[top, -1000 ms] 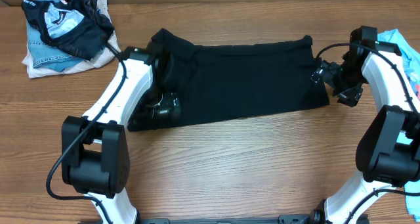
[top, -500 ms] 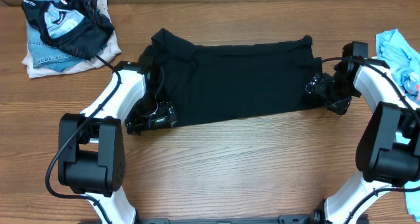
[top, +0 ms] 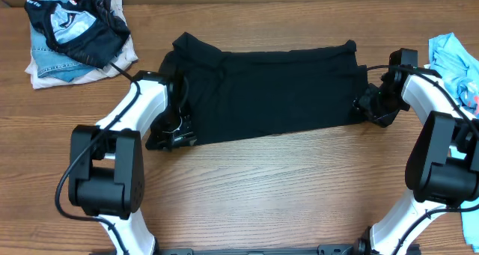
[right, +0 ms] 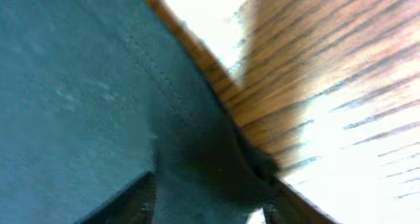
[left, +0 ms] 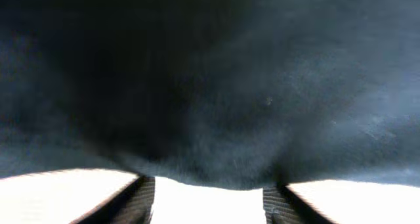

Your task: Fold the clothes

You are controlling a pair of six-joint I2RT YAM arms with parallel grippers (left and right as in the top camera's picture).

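Black T-shirt (top: 269, 94) is lying spread across the table (top: 284, 188). Left gripper (top: 174, 135) is sitting at its near-left corner, right gripper (top: 367, 105) at the right hem; both are gaping apart over cloth, likely lining up a paired pinch for folding

left claw (top: 174, 135), right claw (top: 367, 105) both low, turned inward, fingers spread.

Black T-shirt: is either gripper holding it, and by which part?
Neither holds it yet. The left gripper sits at the near left corner of the black T-shirt, the right gripper at its right edge; both are still closing.
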